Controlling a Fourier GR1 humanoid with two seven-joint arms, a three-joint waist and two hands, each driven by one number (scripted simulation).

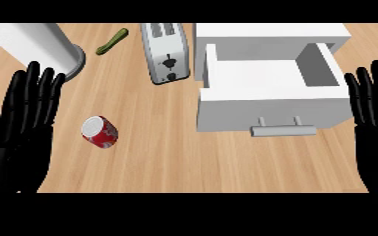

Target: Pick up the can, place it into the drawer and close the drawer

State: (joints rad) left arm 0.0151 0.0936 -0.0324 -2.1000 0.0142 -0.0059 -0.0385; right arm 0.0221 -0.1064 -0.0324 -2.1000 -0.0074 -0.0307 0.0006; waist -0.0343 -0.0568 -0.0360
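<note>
We see the red can [99,132] on the wooden counter [162,160], tilted, its pale top facing us, at about eight o'clock from the view's centre. Just beside it at nine o'clock our left hand [28,115] rests with fingers straight and spread, holding nothing. At three o'clock from the can the white drawer [269,87] stands pulled open, its handle [284,128] toward us. Our right hand [365,105] rests flat-fingered at the drawer's right. A toaster [165,52] sits at twelve o'clock, a green pickle [111,41] at eleven.
</note>
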